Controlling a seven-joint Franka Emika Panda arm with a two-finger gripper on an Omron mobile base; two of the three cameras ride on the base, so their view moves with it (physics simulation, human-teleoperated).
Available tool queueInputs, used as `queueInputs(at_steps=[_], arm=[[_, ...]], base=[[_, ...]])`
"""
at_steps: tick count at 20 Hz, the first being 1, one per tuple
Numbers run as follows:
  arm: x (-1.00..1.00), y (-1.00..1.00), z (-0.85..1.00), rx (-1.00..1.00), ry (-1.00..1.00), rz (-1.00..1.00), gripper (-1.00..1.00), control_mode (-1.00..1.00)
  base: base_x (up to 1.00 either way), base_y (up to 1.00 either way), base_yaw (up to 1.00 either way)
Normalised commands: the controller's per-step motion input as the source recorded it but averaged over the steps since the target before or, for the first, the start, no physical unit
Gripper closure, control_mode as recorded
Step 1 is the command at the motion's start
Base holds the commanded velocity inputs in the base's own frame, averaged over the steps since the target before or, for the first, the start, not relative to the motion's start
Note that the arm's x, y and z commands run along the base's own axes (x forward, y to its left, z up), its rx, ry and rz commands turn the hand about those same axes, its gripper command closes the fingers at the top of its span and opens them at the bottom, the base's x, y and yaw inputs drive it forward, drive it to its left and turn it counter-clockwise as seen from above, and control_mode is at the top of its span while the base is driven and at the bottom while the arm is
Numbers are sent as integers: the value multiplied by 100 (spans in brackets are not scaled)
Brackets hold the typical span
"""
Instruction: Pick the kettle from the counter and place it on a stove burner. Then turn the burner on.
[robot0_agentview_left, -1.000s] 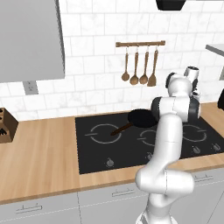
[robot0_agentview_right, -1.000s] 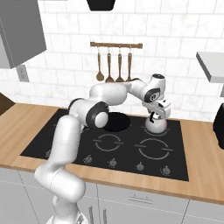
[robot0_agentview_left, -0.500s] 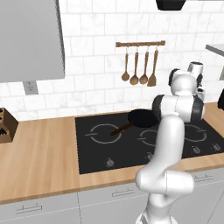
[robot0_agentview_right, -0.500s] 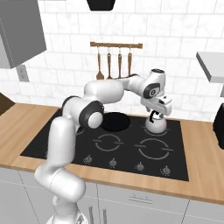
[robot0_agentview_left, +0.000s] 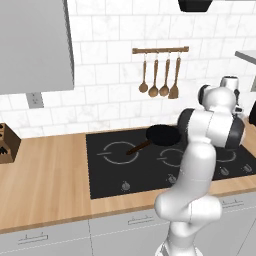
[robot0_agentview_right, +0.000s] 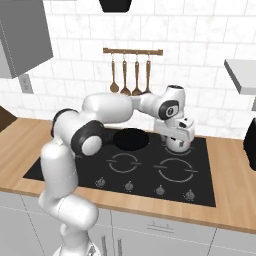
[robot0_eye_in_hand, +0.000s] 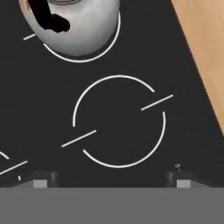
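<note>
The silver kettle (robot0_eye_in_hand: 74, 26) with its black handle stands upright on the small stove burner (robot0_eye_in_hand: 83, 60) ring at the back right of the black cooktop (robot0_agentview_right: 100, 170). In the right base view the kettle (robot0_agentview_right: 176, 148) sits just under my gripper (robot0_agentview_right: 176, 136). My gripper (robot0_eye_in_hand: 110, 179) is open, with nothing between its fingertips (robot0_eye_in_hand: 41, 179). It hangs over a larger ring (robot0_eye_in_hand: 119, 122) in front of the kettle. The tan counter (robot0_eye_in_hand: 205, 43) runs beside the glass. In the left base view my arm hides the kettle.
A black frying pan (robot0_agentview_right: 131, 139) rests on the back middle of the cooktop, left of the kettle. Knobs (robot0_agentview_right: 129, 186) line the cooktop's front edge. Wooden utensils (robot0_agentview_left: 160, 75) hang on the wall. A knife block (robot0_agentview_left: 6, 144) stands far left, a dark appliance (robot0_agentview_right: 250, 140) far right.
My jaws have spread wide and let go of the kettle's handle. The hand has lifted slightly. The kettle stays on the burner.
</note>
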Motion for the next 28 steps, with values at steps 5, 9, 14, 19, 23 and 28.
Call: queueInputs(at_steps=[5, 9, 14, 19, 23, 28], arm=[[-50, 9, 0, 0, 4, 17, -100, -100], [-41, 0, -2, 0, 8, 18, -100, -100], [-35, 0, 0, 0, 11, 21, -100, -100], [-38, 0, 0, 0, 5, 25, -100, -100], [-20, 0, 0, 0, -2, 21, -100, -100], [-8, 0, 4, 6, -19, 3, -100, -100]], base=[[0, 0, 0], [0, 0, 0], [0, 0, 0], [0, 0, 0], [0, 0, 0], [0, 0, 0]])
